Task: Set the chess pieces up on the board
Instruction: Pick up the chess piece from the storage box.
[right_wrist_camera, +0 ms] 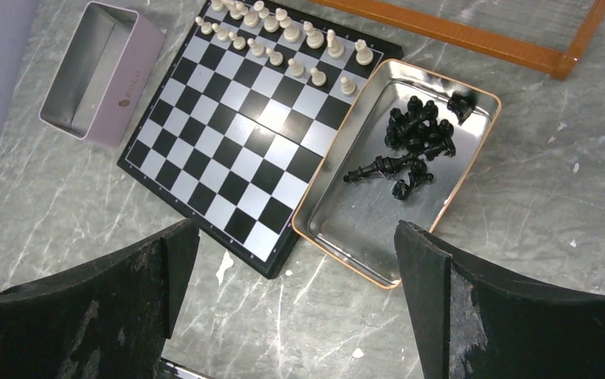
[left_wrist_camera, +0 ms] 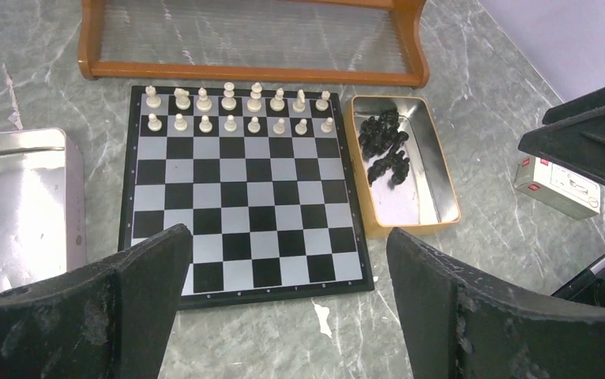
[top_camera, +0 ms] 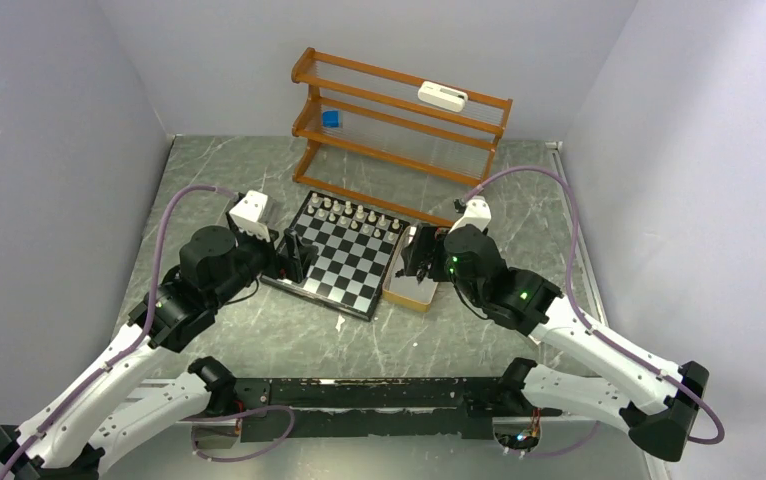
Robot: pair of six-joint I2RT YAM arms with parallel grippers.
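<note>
Right wrist view: right gripper, like left gripper, gapes empty; pinch one stray black piece from the tin beside the board.

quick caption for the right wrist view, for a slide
Open right tool over board and tin: white pieces lined in two rows, black pieces heaped in the tin.

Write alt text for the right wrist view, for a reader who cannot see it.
A chessboard has white pieces standing in its two far rows, while the black pieces lie heaped in an orange-rimmed metal tin beside it. A pink-sided tin sits at the board's other side, and the open right pincer frames the bottom.
</note>
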